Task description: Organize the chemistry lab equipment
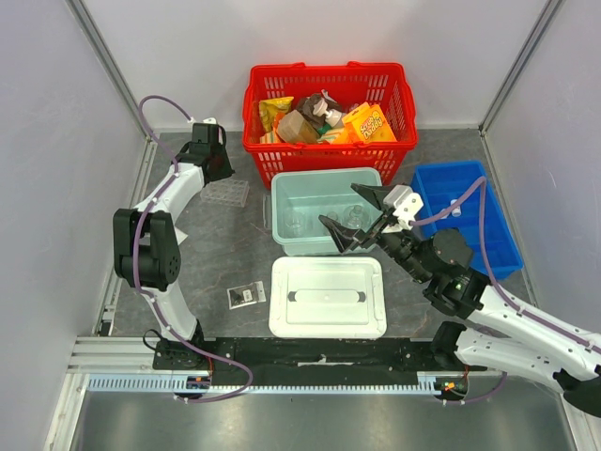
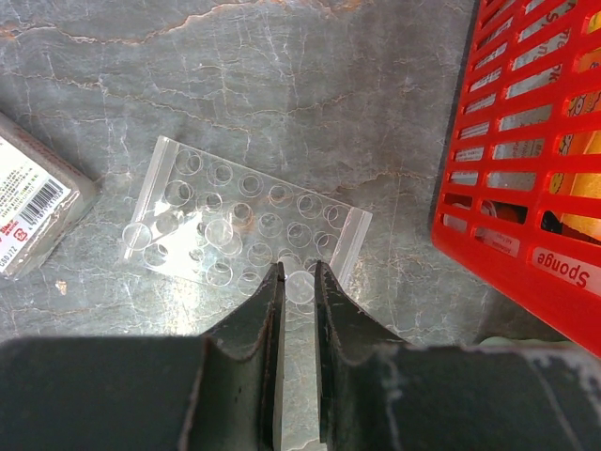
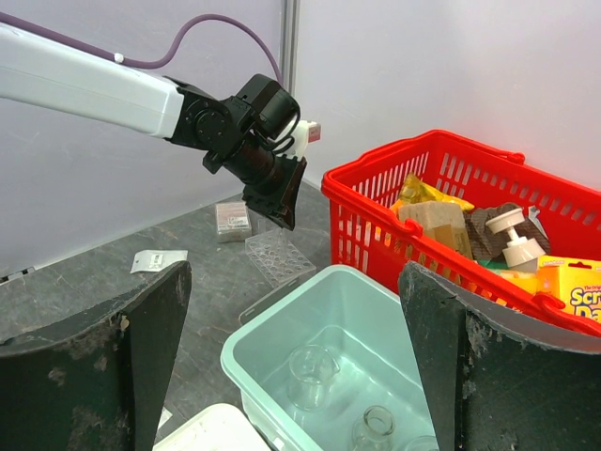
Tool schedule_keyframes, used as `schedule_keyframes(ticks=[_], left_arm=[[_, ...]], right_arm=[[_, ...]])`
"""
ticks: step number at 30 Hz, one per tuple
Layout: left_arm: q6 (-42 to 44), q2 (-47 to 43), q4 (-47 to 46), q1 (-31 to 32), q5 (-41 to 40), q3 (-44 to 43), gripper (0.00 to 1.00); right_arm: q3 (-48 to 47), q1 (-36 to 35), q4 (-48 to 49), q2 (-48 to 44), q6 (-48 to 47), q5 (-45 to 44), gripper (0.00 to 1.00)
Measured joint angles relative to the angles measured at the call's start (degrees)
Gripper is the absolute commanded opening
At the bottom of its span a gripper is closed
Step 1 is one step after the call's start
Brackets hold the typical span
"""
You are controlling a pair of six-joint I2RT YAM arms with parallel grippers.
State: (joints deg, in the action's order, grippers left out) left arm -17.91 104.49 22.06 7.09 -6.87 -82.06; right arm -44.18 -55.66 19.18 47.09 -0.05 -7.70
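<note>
Left gripper [image 2: 296, 274] fingers stand a thin slit apart, empty, with the clear plastic multi-well plate [image 2: 235, 225] lying flat just beyond their tips. Best to widen, straddle its near edge, then pinch gently. Right gripper [image 3: 293, 282] gapes wide, holding nothing

The top view looks down from high above the near edge and takes in the whole surface [image 1: 207, 254]. The left wrist view looks steeply down, very near, past its own tool [image 2: 299, 274] onto the plate [image 2: 239, 225], with the basket [image 2: 526, 141] at its right. The right wrist view looks almost level across the bin [image 3: 272, 319] toward the left arm [image 3: 94, 89], from farther away. All three views share the plate and the basket.
</note>
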Motion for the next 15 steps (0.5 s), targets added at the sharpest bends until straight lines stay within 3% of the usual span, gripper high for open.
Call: schedule_keyframes(ticks=[15], left_arm=[[0.02,1.46,-1.49,0.13,0.02,0.85,0.05]], right_arm=[[0.00,0.00,0.00,-0.37,-0.04,-0.22,0.98]])
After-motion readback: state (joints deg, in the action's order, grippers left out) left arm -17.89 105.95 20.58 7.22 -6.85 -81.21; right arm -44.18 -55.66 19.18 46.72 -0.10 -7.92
